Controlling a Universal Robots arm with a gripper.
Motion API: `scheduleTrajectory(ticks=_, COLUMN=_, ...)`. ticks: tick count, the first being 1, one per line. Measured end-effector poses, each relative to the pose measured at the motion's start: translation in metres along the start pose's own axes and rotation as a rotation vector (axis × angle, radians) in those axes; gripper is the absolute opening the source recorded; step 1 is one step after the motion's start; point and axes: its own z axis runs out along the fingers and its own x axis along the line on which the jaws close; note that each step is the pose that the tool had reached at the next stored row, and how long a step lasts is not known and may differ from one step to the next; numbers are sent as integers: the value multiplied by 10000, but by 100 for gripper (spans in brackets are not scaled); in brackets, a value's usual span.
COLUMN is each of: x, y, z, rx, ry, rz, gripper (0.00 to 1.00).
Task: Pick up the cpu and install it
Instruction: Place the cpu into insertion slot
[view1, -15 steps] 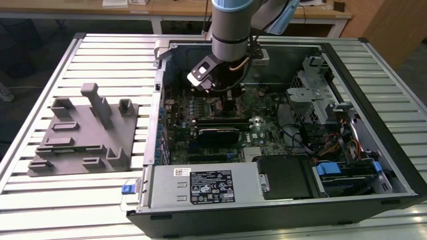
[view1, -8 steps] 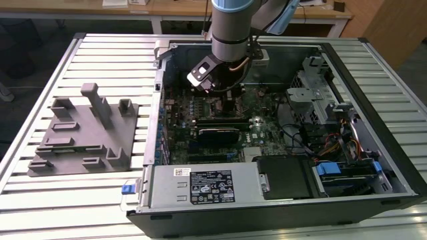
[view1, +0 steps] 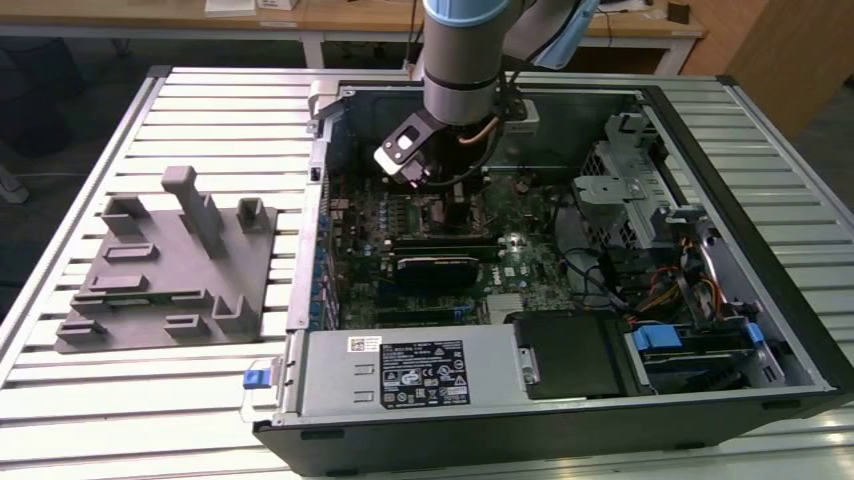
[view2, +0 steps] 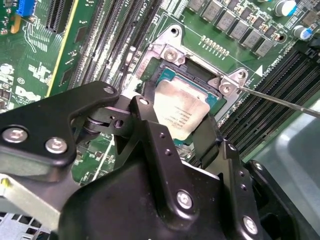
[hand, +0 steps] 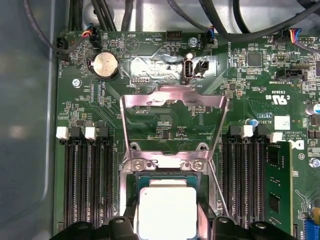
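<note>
The cpu (view2: 181, 111), a flat square chip with a silvery top, lies level in or just over the black socket (view2: 200, 75) on the green motherboard (hand: 160, 127). It also appears in the first wrist view as the cpu (hand: 167, 210). My gripper (view2: 176, 120) reaches down over it, one black finger (view2: 145, 120) on each of two opposite edges, shut on the chip. The socket's metal load plate (hand: 175, 100) is swung open and the thin lever (view2: 280, 101) is released. In the exterior view the gripper (view1: 447, 190) is deep inside the open computer case (view1: 747, 330).
Memory slots (hand: 85, 180) flank the socket on both sides, and cables (hand: 150, 15) run along the board's edge. A power supply (view1: 400, 370) and drive cage (view1: 641, 200) crowd the case. A grey plastic tray (view1: 167, 270) with upright posts sits on the slatted table at the exterior view's left.
</note>
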Motion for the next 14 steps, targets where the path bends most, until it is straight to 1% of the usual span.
scheduleTrajectory(ticks=10, x=-1, y=0, z=2, rx=1, ry=-2, rz=34, gripper=54)
scheduleTrajectory(ticks=11, x=0, y=0, z=4, rx=-2, ry=3, rz=34, gripper=55)
scheduleTrajectory(ticks=12, x=0, y=0, z=5, rx=-4, ry=5, rz=35, gripper=61)
scheduleTrajectory(ticks=14, x=0, y=0, z=4, rx=-1, ry=3, rz=35, gripper=61)
